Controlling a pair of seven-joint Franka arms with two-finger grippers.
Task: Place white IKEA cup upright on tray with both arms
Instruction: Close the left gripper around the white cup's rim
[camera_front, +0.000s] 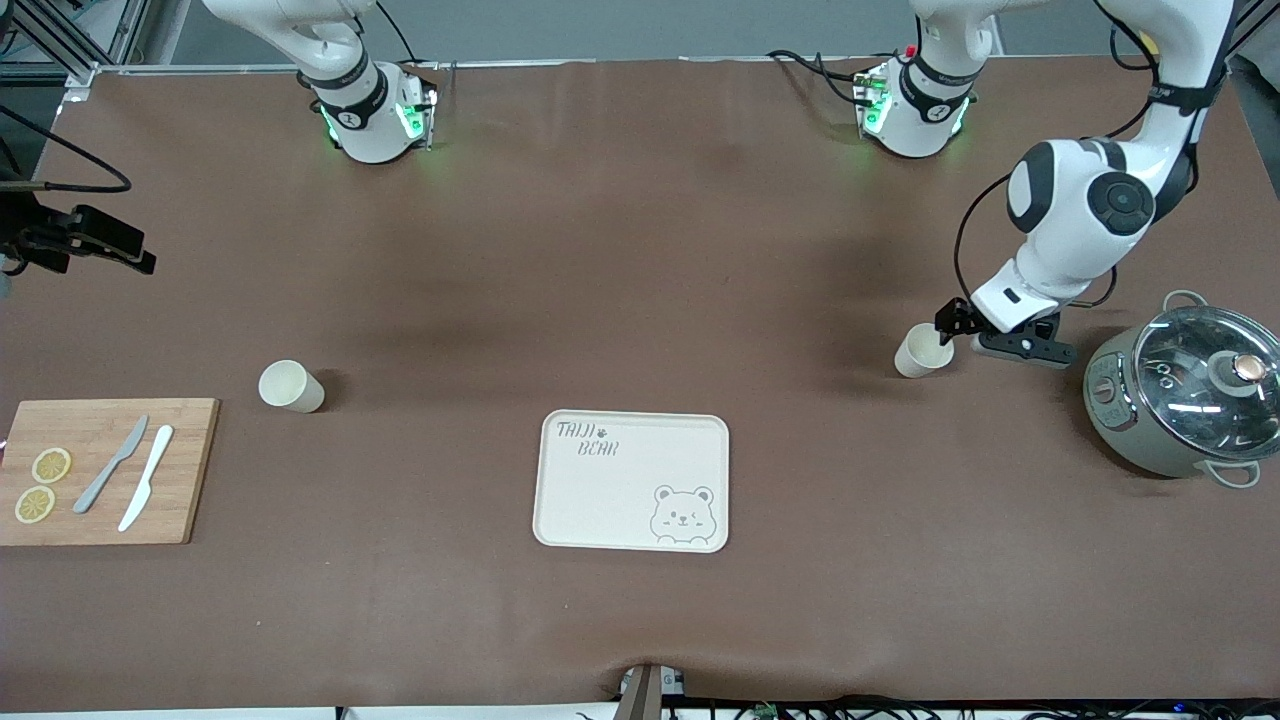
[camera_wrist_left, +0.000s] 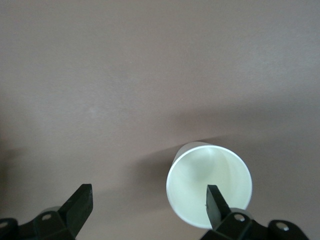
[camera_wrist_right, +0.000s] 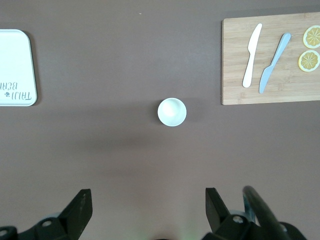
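A brown bench (camera_front: 640, 300) is seen from a high camera facing two white robot arms. The cream-white tray (camera_front: 632, 481), lettered "TAIJI BEAR" with a winking bear drawing, is taken as the landmark; it lies flat at the middle of the bench, nearest the camera, with nothing on it.

Toward the right arm's end from the tray, a wooden cutting board (camera_front: 185, 470) is laid at about the same nearness, carrying two lemon slices (camera_front: 42, 484), a grey knife (camera_front: 111, 464) and a white knife (camera_front: 146, 490). Slightly farther from the camera than the tray, between board and tray, a white cup (camera_front: 290, 386) is set upright, well apart from the tray. Toward the left arm's end, a grey-green pot with a glass lid (camera_front: 1190, 390) is placed, well apart from the tray.

A second white cup (camera_front: 922, 351) stands upright, farther from the camera than the tray and toward the left arm's end. The left pincer (camera_front: 950, 325) is held open right at this cup; in the left wrist view one finger (camera_wrist_left: 216, 205) is seen over the cup's mouth (camera_wrist_left: 209, 184), the other well clear of it.

The right pincer (camera_wrist_right: 145, 210) is shown at the far left edge of the front view, open, high over the bench near the first cup (camera_wrist_right: 172, 111).
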